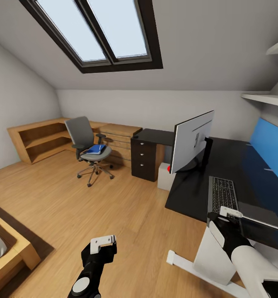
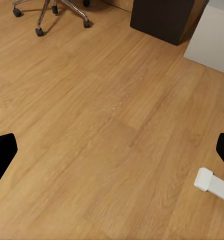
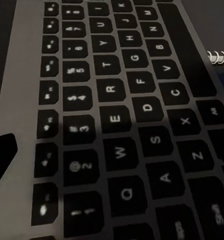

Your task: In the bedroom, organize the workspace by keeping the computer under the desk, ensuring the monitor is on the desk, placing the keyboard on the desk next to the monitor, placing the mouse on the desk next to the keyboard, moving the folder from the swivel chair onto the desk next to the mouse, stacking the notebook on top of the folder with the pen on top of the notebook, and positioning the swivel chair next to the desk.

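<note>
Oak floor (image 1: 93, 207) bare | black desk (image 1: 221, 165): monitor (image 1: 191, 142), keyboard (image 1: 223, 194) | L claw (image 1: 102, 244) apart | R claw (image 1: 230, 213) state unclear

On the slim silver-grey keyboard with dark grey keys (image 3: 122, 115), the right wrist view gives pale key legends: Q, W, E, R, T, Y, U in one row, A, D, F, G, H below, then Z, X, C, V, B. The number row shows 1, 2, 3, 4, 5 with @, # and $ symbols.

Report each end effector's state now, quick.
Left end effector: open, empty, above the wood floor.
Right end effector: over the keyboard; open or shut cannot be told.
</note>
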